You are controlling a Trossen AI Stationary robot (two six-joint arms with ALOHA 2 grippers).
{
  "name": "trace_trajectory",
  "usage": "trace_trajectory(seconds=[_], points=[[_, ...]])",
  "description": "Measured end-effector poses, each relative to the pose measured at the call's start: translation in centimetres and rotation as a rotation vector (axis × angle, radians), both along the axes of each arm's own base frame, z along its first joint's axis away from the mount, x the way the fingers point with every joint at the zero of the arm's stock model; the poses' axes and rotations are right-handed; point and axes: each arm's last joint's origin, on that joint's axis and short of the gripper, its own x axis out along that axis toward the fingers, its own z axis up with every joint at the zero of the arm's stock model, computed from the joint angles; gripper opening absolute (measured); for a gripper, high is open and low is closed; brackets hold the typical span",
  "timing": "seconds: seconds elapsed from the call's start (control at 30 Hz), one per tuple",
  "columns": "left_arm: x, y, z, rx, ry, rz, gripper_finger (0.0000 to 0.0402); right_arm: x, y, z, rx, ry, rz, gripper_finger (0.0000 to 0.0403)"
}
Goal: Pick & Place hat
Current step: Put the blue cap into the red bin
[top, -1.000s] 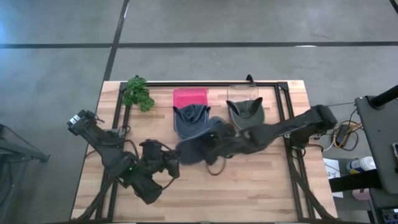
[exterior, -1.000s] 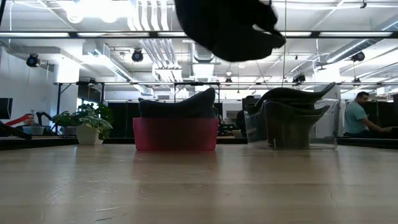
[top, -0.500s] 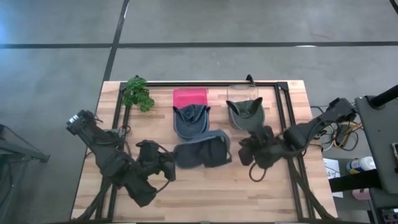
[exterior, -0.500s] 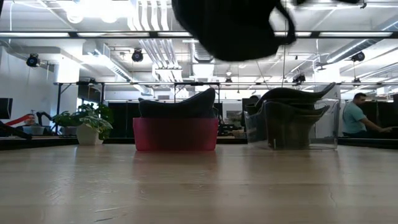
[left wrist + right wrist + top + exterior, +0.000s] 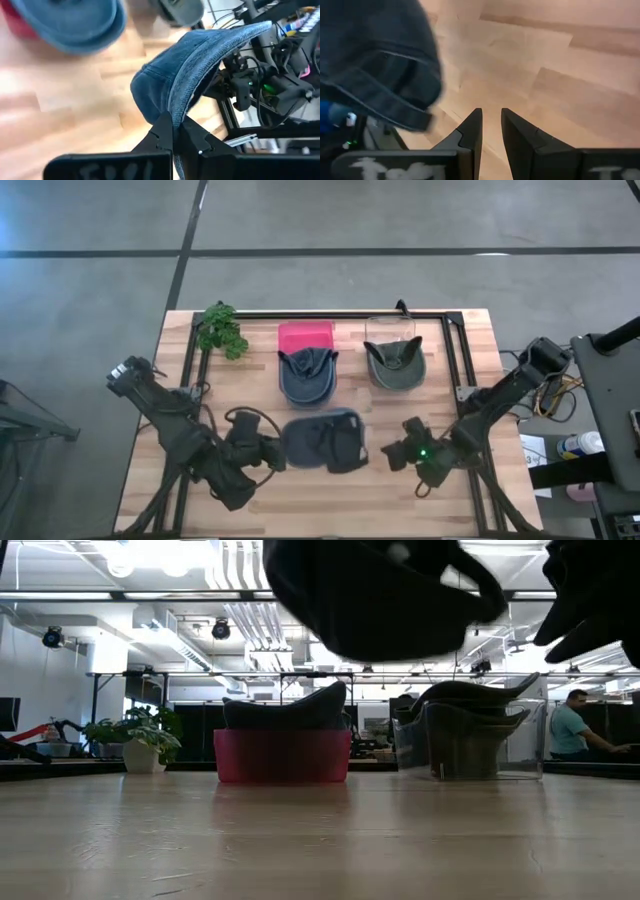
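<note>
Denim hat [image 5: 375, 65] beside empty tool [image 5: 491, 117]

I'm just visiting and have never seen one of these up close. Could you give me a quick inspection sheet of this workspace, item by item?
Surface: wooden table with a black frame.
Job's things: blue hat held up off the table by its edge; another blue hat rests on the red bin; a grey-green hat rests on the clear bin.
Clutter: small potted plant at the far left corner.
Grippers: left gripper shut on the blue hat; right gripper empty, fingers slightly parted, pulled back to the right.
Cables: loops beside both wrists.
Surroundings: office space; a seated person far behind.
</note>
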Motion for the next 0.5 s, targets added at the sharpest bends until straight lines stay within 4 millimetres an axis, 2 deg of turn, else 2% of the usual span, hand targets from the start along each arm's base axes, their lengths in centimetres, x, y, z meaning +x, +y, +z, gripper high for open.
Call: trace_trajectory(seconds=[0.17,0.3,0.4,0.5], points=[[0.7,-0.6,-3.5,-0.213,-0.063,0.025,0.0007,-1.1,2.0,-0.8,0.076,-0.001,0.004,0.0068],[1.8,-1.0,-7.5,-0.407,-0.210,0.033,0.0007,-2.0,3.1,-0.5,0.117,-0.011,0.028,0.0068],[2.7,-0.3,-10.0,-0.488,-0.326,0.018,0.0007,-2.5,3.7,-0.1,0.130,-0.022,0.035,0.0068],[3.2,0.7,-12.0,-0.496,-0.396,0.008,0.0007,-3.0,3.8,-0.1,0.122,0.002,0.032,0.0068]])
